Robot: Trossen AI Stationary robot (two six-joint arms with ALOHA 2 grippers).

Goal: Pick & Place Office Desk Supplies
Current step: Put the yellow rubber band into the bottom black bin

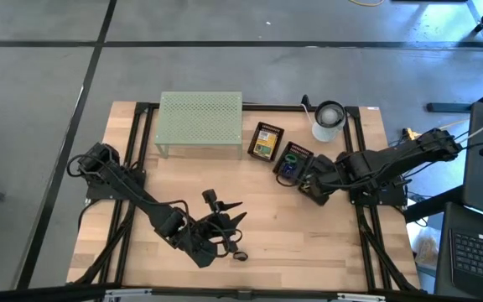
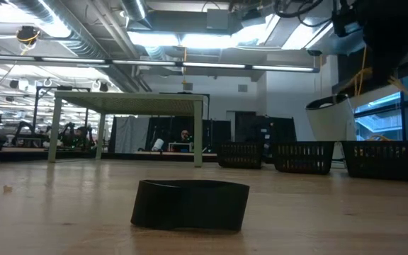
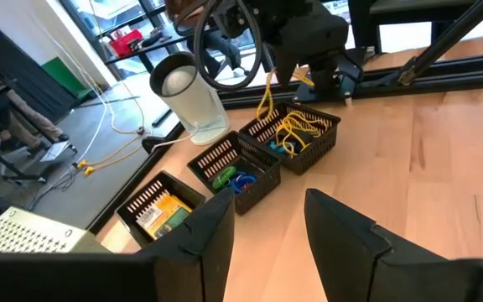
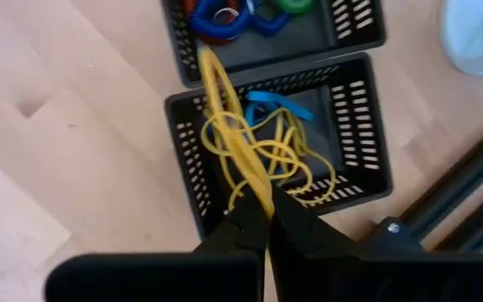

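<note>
While the left tool (image 3: 267, 243) waits with its fingers apart above the tabletop (image 1: 309, 235), the right tool (image 4: 262, 222) pinches a yellow rubber band (image 4: 225, 117) over a black basket (image 4: 363, 126).

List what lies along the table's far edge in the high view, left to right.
Pale green perforated rack → black basket with yellow-green boxes → black basket with blue and green items → right gripper → white cup.

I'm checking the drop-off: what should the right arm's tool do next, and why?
Probably open. The right tool is shut on a yellow rubber band hanging over the black basket that already holds yellow bands, so releasing should drop it in.
</note>
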